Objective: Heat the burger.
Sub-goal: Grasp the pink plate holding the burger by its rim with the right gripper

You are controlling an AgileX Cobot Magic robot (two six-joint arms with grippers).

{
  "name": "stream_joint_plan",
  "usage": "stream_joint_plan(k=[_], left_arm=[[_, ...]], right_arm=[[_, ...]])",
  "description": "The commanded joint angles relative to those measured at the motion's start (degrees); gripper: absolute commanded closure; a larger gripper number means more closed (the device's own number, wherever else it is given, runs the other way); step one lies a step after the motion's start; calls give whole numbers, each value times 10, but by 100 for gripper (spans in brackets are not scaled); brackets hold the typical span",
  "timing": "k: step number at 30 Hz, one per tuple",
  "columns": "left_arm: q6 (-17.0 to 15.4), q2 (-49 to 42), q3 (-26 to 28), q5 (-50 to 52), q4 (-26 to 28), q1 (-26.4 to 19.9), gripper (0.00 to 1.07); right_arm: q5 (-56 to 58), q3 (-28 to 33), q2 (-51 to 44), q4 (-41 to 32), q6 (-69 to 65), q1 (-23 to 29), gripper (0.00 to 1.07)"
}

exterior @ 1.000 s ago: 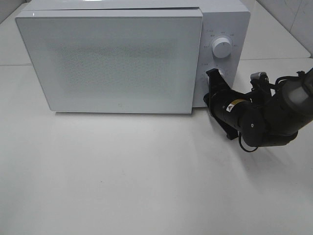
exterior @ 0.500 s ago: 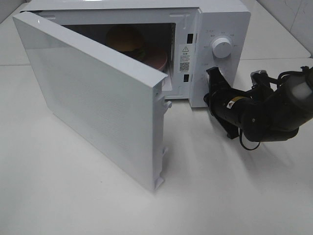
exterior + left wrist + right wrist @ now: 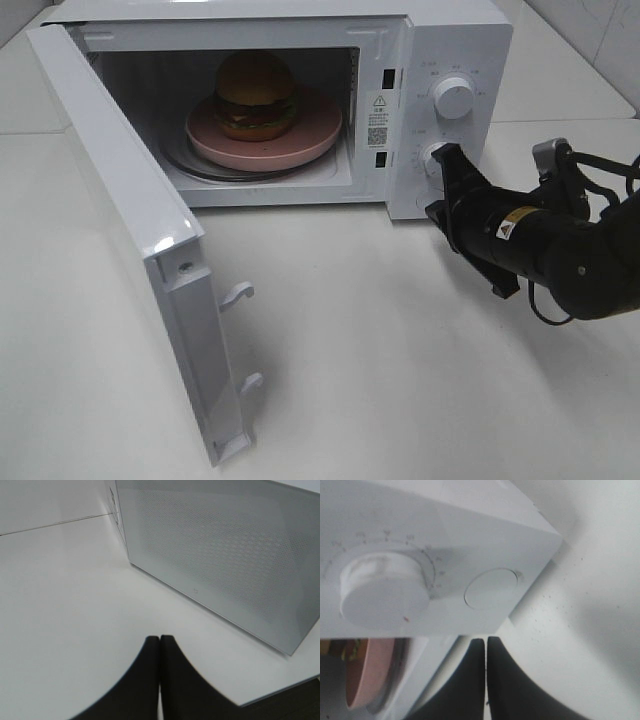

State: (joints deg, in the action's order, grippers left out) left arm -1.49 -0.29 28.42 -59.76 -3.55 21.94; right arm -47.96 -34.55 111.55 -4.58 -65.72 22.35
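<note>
1. The round, golden-bun burger [image 3: 255, 95] sits on a pink round plate [image 3: 318, 135] inside the white box-shaped microwave oven [image 3: 460, 35].
2. The oven's hinged white door [image 3: 130, 230] stands wide open. Closing it and starting the heat appear outstanding.
3. The right pincer [image 3: 443, 160], jaws pressed together and empty, is near the oven's lower white dial [image 3: 385, 592]; contact unclear.
4. The left pincer [image 3: 160, 640]: likewise closed, empty.

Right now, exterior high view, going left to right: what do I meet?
Open white microwave door → round glossy-bun burger → white warning sticker on the microwave's front → black right arm, jaws shut.
</note>
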Motion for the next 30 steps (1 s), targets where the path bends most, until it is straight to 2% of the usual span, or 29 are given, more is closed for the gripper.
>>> stream_joint_plan(k=[1, 4, 6, 9, 11, 14, 16, 19, 21, 24, 26, 27, 28, 30], left_arm=[[-2, -11, -1, 5, 6, -2, 107], [-2, -11, -1, 5, 6, -2, 107], [-2, -11, -1, 5, 6, -2, 107], [-2, -11, -1, 5, 6, -2, 107], [-2, -11, -1, 5, 6, -2, 107], [-2, -11, -1, 5, 6, -2, 107], [-2, -11, -1, 5, 6, -2, 107], [-2, -11, -1, 5, 6, -2, 107], [-2, -11, -1, 5, 6, -2, 107], [-2, -11, -1, 5, 6, -2, 107], [-2, -11, -1, 5, 6, -2, 107], [-2, -11, -1, 5, 6, -2, 107], [-2, -11, -1, 5, 6, -2, 107], [-2, -11, -1, 5, 6, -2, 107]], right_arm=[[-33, 15, -10, 101, 69, -3, 105], [-40, 15, -10, 131, 98, -3, 105], [-64, 15, -15, 219, 241, -3, 105], [-62, 15, -19, 237, 278, -3, 105], [-28, 15, -41, 274, 399, -3, 104], [15, 14, -60, 273, 438, -3, 104], [109, 5, -85, 274, 455, -3, 103], [151, -1, -95, 277, 453, -3, 103], [332, -28, -126, 291, 444, -3, 102], [382, -37, -133, 292, 443, -3, 102], [549, -73, -154, 288, 449, -2, 102], [549, -73, -154, 288, 449, -2, 102], [631, -94, -158, 277, 472, -2, 102], [670, -103, -158, 266, 486, -2, 102]])
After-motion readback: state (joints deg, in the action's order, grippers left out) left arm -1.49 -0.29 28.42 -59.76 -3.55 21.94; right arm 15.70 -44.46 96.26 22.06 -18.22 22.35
